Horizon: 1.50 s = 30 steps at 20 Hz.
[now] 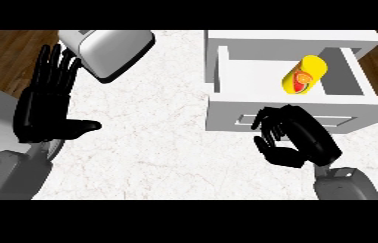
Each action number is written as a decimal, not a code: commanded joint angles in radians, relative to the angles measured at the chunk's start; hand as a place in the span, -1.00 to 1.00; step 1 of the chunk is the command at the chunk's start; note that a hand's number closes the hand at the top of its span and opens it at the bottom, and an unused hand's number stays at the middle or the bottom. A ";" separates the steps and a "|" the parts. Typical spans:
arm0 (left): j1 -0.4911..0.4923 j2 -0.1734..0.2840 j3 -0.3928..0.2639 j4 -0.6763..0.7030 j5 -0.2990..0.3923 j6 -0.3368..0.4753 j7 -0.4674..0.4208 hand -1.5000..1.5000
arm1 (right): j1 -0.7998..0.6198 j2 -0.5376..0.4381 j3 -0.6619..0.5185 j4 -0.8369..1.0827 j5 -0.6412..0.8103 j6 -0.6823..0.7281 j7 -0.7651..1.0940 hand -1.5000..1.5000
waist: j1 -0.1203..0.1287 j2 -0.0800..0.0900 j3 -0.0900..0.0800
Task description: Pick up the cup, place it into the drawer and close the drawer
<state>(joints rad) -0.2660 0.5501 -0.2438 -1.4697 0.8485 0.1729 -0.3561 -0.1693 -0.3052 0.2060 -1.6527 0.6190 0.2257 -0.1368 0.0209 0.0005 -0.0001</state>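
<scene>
Yellow plastic cup (305,74) with an orange-slice print stands upright inside the open white drawer (221,72). Just before the drawer front, the right hand (291,137) curls its fingers, holding nothing. An off-centre push could skew the drawer. The left hand (46,104) rests open, fingers spread, near a silver toaster (111,47).

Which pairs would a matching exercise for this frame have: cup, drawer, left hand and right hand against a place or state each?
Things:
1. cup
2. drawer
3. left hand
4. right hand

States:
A. pulled open
B. open, fingers up, at the view's left
C. standing inside the drawer
D. curled, in front of the drawer's front panel

Pairs: 1-C, 2-A, 3-B, 4-D
</scene>
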 commanded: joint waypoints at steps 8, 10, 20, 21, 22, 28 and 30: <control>0.165 0.024 0.132 -0.014 -0.013 -0.159 -0.026 -1.00 | -0.191 0.070 0.020 0.517 0.202 -0.147 -0.136 -1.00 | -0.005 0.002 0.000; 0.211 -0.023 0.103 -0.032 -0.053 -0.177 -0.076 -1.00 | -0.260 0.117 0.005 0.641 0.228 -0.207 -0.150 -1.00 | -0.001 0.003 0.001; 0.176 -0.025 0.191 0.035 -0.054 -0.279 -0.007 -1.00 | -0.583 0.112 -0.174 1.143 0.173 -0.225 -0.335 -1.00 | 0.006 0.008 0.001; 0.174 -0.009 0.215 0.048 -0.037 -0.313 -0.001 -1.00 | -0.592 0.096 -0.180 1.185 0.178 -0.227 -0.364 -1.00 | 0.006 0.009 0.001; 0.160 0.020 0.246 -0.006 -0.006 -0.290 0.047 -1.00 | -0.611 0.105 -0.189 1.219 0.176 -0.243 -0.378 -1.00 | 0.011 0.009 0.001; 0.181 -0.001 0.236 0.034 -0.021 -0.343 0.015 -1.00 | -0.756 0.033 -0.240 1.377 0.173 -0.205 -0.398 -1.00 | 0.043 0.023 0.002; 0.137 -0.049 0.194 0.035 -0.066 -0.282 0.018 -1.00 | -0.822 0.021 -0.239 1.398 0.179 -0.166 -0.375 -1.00 | 0.038 0.025 0.002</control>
<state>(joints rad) -0.0867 0.5191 -0.0381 -1.4565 0.7995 -0.1200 -0.3489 -0.8767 -0.2622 -0.0077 -0.3589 0.7862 0.0548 -0.5903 0.0471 0.0020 -0.0032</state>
